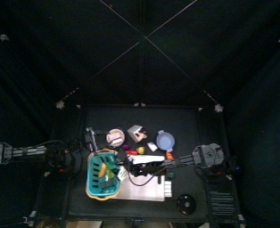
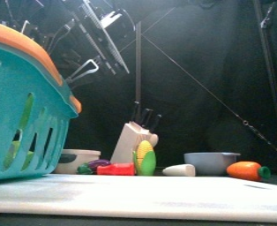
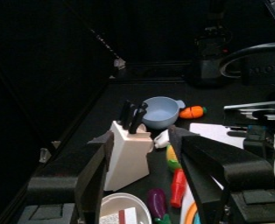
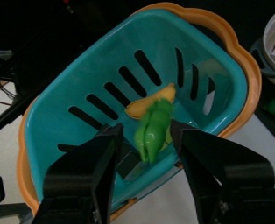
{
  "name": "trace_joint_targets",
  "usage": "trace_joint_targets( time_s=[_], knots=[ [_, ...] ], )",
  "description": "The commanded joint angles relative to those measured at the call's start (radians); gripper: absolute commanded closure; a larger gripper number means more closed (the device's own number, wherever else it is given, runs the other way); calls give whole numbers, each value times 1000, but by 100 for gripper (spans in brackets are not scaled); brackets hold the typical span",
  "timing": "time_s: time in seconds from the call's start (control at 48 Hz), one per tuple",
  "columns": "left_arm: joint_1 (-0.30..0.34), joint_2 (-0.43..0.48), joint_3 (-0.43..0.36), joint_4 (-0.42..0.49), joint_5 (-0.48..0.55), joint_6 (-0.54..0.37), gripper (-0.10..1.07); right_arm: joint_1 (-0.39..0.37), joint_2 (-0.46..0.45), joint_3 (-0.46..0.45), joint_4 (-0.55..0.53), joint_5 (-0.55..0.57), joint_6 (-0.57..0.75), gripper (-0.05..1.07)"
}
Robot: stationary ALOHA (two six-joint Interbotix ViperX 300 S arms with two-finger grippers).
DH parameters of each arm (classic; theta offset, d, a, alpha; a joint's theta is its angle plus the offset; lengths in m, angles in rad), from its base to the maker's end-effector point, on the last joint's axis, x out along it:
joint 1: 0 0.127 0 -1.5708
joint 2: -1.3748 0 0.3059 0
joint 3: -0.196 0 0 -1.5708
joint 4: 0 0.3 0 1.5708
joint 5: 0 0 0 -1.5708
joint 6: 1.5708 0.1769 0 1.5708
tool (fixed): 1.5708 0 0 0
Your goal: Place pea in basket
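The right tool [image 4: 155, 144] stands open over the basket [image 4: 93, 96]. The left tool [image 3: 146, 166] stands spread above the bench [image 3: 93, 140].

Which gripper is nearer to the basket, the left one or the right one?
Right. The right gripper is open directly over the basket. The left gripper faces away, toward the knife block.
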State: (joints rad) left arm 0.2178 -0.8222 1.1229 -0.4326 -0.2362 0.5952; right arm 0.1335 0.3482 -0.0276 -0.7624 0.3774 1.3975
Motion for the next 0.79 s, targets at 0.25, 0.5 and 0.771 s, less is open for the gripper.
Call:
trace_joint_targets(
  time_s=[0.25,0.5,0.771],
  knots=[
    [2,2,-12,-2,-8,0,9,-3,-32,-25,-9,46,-5,17],
    [0,2,-12,-2,0,0,9,-3,-80,9,-11,75,-5,17],
    [-3,2,-11,-31,58,-3,9,-3,-137,58,-14,84,-6,17]
  ],
)
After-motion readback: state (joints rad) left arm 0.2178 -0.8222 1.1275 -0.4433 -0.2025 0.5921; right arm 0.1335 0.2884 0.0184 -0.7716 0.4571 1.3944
